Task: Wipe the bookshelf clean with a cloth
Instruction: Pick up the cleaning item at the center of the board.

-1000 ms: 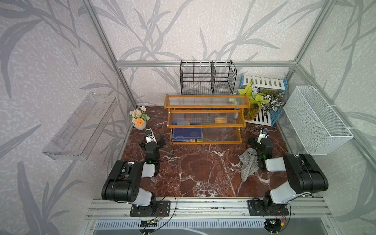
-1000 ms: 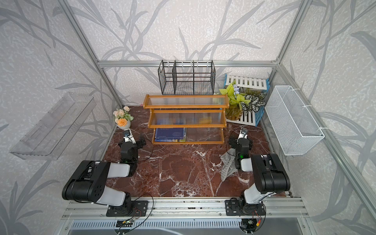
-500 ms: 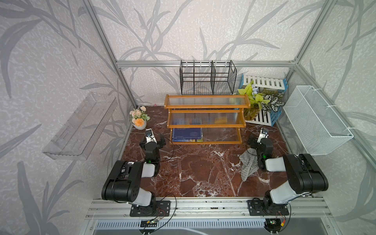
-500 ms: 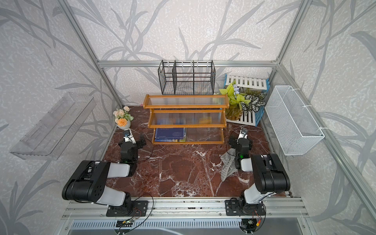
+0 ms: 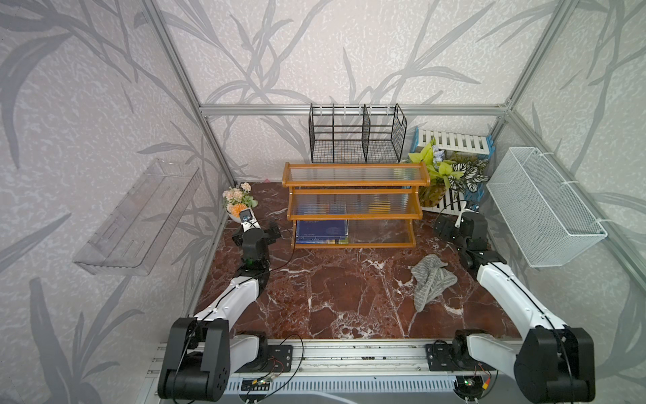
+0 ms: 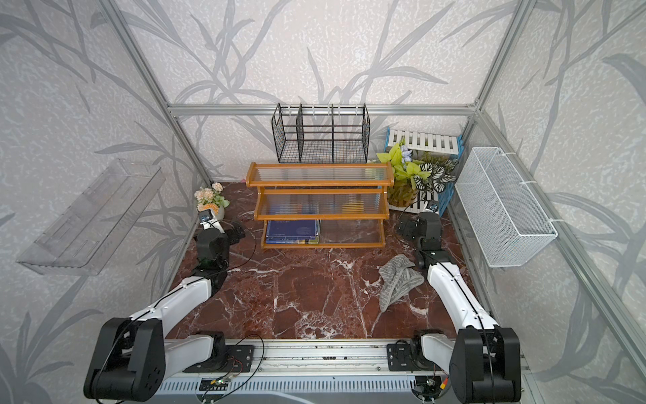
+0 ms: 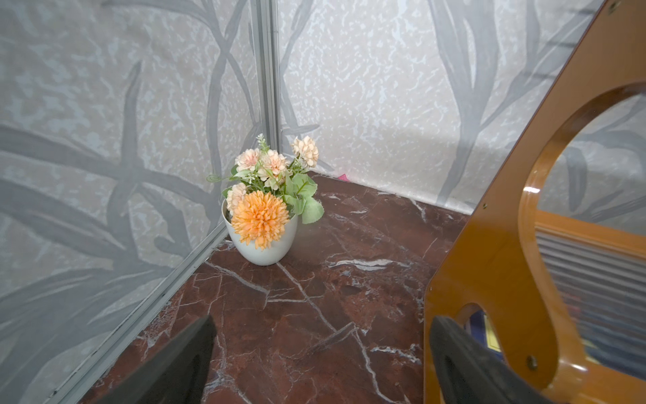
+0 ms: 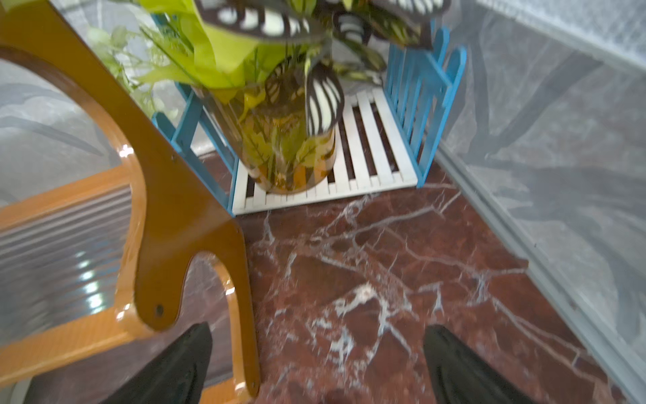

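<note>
Cloth lies crumpled on the marble worktop, right of centre and nearer to you than the bookshelf, which stands at the far middle. Nothing holds the cloth. Both end effectors are spread wide and empty: the right end effector sits by the bookshelf's right foot, farther back than the cloth, and the left end effector is beside its left side panel.

Picking up the cloth looks like your step, so draw the right arm back toward the near edge. Come down over the bunched upper part, not the thin tail, and close on a thick fold (a limp rag slips if you catch one layer).

On the bottom tier, blue books lie flat at the left. Colours show through the ribbed middle panel, but I cannot tell what they are. I see nothing in the black wire rack behind or the white mesh basket on the right wall. A white pot holds flowers, and a glass vase holds leafy plants.
</note>
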Controlling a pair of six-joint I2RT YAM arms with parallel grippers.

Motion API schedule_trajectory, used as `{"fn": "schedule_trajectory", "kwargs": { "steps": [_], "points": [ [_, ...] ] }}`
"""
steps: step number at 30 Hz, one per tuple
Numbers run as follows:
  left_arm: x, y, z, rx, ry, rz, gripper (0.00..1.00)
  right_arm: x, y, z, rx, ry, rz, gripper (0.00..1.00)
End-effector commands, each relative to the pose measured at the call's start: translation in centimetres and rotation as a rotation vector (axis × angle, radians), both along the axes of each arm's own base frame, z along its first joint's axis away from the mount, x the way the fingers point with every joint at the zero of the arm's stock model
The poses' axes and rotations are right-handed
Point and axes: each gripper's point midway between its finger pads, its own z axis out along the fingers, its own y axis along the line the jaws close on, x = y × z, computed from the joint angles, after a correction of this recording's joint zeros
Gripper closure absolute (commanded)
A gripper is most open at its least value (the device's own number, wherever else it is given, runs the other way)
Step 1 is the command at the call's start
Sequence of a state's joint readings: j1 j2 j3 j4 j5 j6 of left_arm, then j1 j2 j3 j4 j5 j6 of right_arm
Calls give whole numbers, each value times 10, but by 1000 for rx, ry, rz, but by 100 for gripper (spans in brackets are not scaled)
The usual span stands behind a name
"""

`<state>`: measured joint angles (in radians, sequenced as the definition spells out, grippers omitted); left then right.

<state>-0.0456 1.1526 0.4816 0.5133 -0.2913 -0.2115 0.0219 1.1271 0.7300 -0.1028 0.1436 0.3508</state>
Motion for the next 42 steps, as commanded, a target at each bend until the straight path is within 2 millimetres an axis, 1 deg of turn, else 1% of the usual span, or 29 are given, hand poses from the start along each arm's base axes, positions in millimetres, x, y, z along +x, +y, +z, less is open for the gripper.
{"fn": "schedule_trajectory", "kwargs": {
  "steps": [1, 3, 6, 8, 10, 12, 14, 19, 20, 22, 25, 29, 30, 32, 34, 37, 38, 42],
  "points": [
    [-12, -17, -21, -155, 81, -53, 0, -70, 27, -54, 169, 311, 26, 1],
    [-22, -24, -27, -210, 80, -78, 0, -88, 37, -57, 216, 318, 41, 1],
    [-37, -27, -39, -250, 101, -85, 0, -112, 46, -61, 266, 320, 37, 1],
    [-46, -30, -46, -271, 105, -97, 0, -125, 46, -70, 260, 341, 15, 0],
    [-53, -34, -52, -297, 102, -112, 0, -137, 46, -85, 253, 380, -18, 3],
    [-56, -37, -56, -314, 103, -125, 0, -143, 50, -98, 250, 411, -28, 5],
    [-57, -40, -55, -331, 94, -139, 0, -147, 55, -107, 238, 431, -27, 6],
    [-55, -50, -52, -364, 74, -186, 0, -148, 67, -127, 204, 477, -24, 14],
    [-55, -51, -52, -367, 74, -192, 0, -146, 69, -130, 203, 481, -21, 16],
    [-53, -54, -54, -374, 82, -202, 0, -141, 73, -135, 203, 488, -14, 26],
    [-52, -58, -58, -387, 92, -216, 0, -132, 81, -138, 210, 486, 17, 45],
    [-53, -60, -64, -392, 104, -228, 0, -126, 87, -142, 202, 508, 44, 67],
    [-53, -60, -64, -390, 104, -225, 0, -125, 88, -143, 192, 514, 58, 71],
    [-53, -60, -64, -389, 103, -225, 0, -122, 93, -141, 186, 519, 97, 79],
    [-52, -61, -63, -394, 100, -232, 0, -117, 103, -135, 197, 499, 155, 85],
    [-50, -63, -63, -397, 104, -241, 0, -108, 125, -112, 184, 431, 270, 99],
    [-49, -63, -63, -397, 106, -241, 0, -105, 133, -102, 170, 400, 310, 100],
    [-48, -64, -61, -403, 106, -246, 0, -94, 170, -65, 166, 289, 469, 100]
  ]
}}
